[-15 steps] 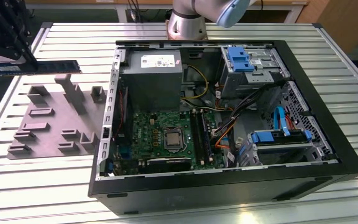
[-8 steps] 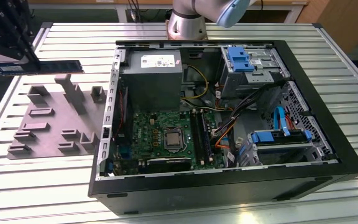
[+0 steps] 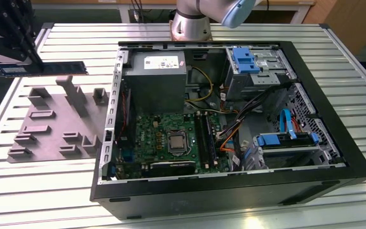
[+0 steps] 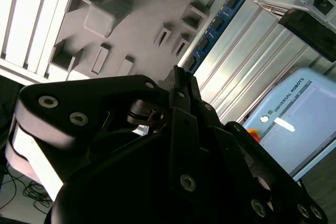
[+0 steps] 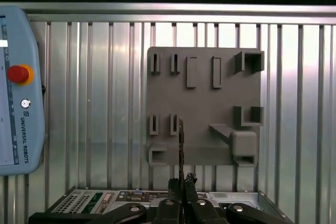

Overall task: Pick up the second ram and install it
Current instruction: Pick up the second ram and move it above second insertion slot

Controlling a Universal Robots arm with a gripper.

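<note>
The second ram [image 3: 62, 68] is a slim dark stick with a pale label. It hangs level above the far edge of the grey fixture plate [image 3: 49, 124], at the exterior view's left. My gripper [image 3: 24, 61] is shut on it from above, near the middle of its length. In the second wrist view the stick [image 4: 220, 19] runs out from the gripper [image 4: 181, 74] with its black chips showing. The first wrist view has it edge-on [image 5: 181, 140] between the gripper's closed fingers [image 5: 181, 183], over the plate [image 5: 210, 103].
An open computer case [image 3: 354, 157] lies on the slatted metal table [image 3: 62, 200]. Inside it, the green motherboard [image 3: 151, 138] carries long black memory slots [image 3: 207, 140], beside a grey power supply [image 3: 154, 76], cables and blue drive brackets. A teach pendant [image 5: 16, 93] lies on the table.
</note>
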